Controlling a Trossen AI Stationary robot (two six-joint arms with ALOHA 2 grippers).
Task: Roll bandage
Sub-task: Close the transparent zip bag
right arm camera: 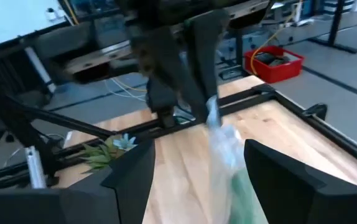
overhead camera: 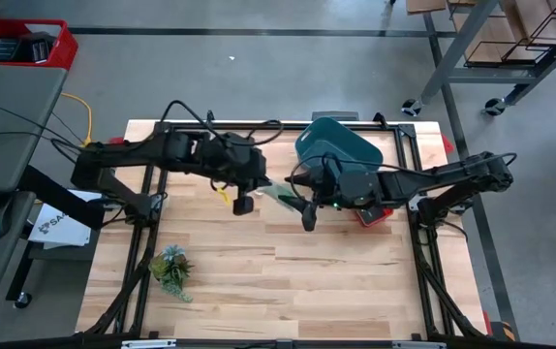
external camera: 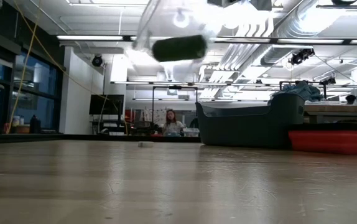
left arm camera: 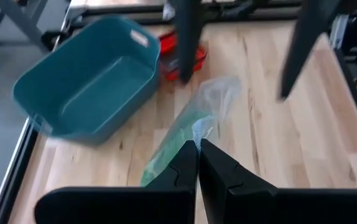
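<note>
The green bandage (left arm camera: pixel 166 152) lies inside a clear plastic bag (left arm camera: pixel 217 93), and the bag is raised above the table's middle (overhead camera: pixel 280 197). My left gripper (left arm camera: pixel 197 146) is shut on this bag. My right gripper (right arm camera: pixel 206 171) faces it from the table's right side, open. Its two fingers stand on either side of the bag's hanging part (right arm camera: pixel 227 155) and do not visibly touch it. From above, my left gripper (overhead camera: pixel 262 187) and my right gripper (overhead camera: pixel 300 197) are close together. The low view shows the bag with the green bandage high above the boards. My left gripper pinches the bag's clear plastic (left arm camera: pixel 198 132) between its two shut fingers, at an edge of the bag beside the green bandage. The fingers slant downward from the table's left side. The bag hangs past the fingertips, clear of the table and slack.
A teal bin (overhead camera: pixel 341 150) stands at the far right of the table, with a red tray (overhead camera: pixel 373 215) beside it. A small leafy plant (overhead camera: pixel 171 267) lies near the left front corner. The boards in the near half are otherwise bare. A person (external camera: pixel 172 121) sits far back in the room.
</note>
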